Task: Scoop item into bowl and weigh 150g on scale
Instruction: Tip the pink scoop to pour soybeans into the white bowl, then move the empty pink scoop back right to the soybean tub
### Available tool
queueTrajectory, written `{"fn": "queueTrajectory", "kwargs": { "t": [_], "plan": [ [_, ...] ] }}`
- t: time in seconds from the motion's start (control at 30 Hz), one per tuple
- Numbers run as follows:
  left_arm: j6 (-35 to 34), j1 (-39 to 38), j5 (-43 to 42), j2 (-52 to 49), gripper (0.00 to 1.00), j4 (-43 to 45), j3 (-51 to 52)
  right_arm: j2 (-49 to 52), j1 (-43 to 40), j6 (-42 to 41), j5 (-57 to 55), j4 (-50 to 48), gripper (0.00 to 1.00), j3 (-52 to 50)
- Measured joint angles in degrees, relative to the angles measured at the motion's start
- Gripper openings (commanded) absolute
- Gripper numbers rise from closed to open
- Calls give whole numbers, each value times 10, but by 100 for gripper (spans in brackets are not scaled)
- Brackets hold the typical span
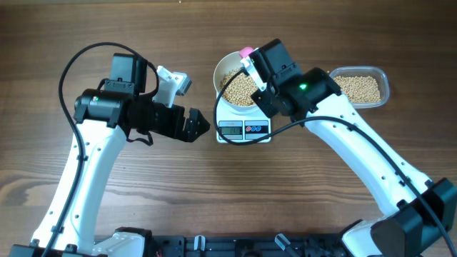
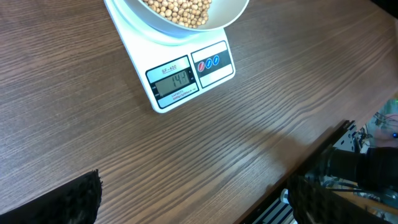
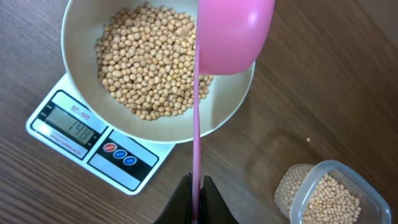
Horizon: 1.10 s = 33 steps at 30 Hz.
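Note:
The white bowl (image 1: 227, 69) (image 3: 81, 25) (image 2: 230, 15) stands on the white scale (image 1: 243, 129) (image 3: 134, 165) (image 2: 180, 78) and holds a heap of pale-tan beans (image 3: 149, 65) (image 1: 239, 87) (image 2: 180, 9). My right gripper (image 3: 196, 193) (image 1: 258, 78) is shut on the thin handle of a pink scoop (image 3: 230, 31) (image 1: 246, 53), whose cup hangs over the bowl's rim, turned on its side. My left gripper (image 2: 193, 202) (image 1: 198, 125) stands open over bare table just left of the scale, with nothing between its fingers.
A clear plastic tub (image 1: 378, 75) (image 3: 367, 186) with more beans sits to the right of the scale. One loose bean (image 3: 308, 139) lies on the wood near it. The table's front edge (image 2: 323, 140) runs far from the left gripper.

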<state>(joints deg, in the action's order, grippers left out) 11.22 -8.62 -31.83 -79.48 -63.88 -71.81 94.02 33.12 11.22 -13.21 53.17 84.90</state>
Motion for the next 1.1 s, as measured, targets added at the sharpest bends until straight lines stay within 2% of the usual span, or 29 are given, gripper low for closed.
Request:
{"fn": "queueTrajectory", "kwargs": {
  "t": [0.33, 0.5, 0.83, 1.1],
  "plan": [
    [0, 0, 0, 0, 100, 0, 0, 0, 0, 11, -7, -1, 4, 0],
    [0, 0, 0, 0, 100, 0, 0, 0, 4, 16, -45, -2, 4, 0],
    [0, 0, 0, 0, 100, 0, 0, 0, 42, 24, -79, -12, 4, 0],
    [0, 0, 0, 0, 100, 0, 0, -4, 29, -14, -54, -16, 4, 0]
  ]
}}
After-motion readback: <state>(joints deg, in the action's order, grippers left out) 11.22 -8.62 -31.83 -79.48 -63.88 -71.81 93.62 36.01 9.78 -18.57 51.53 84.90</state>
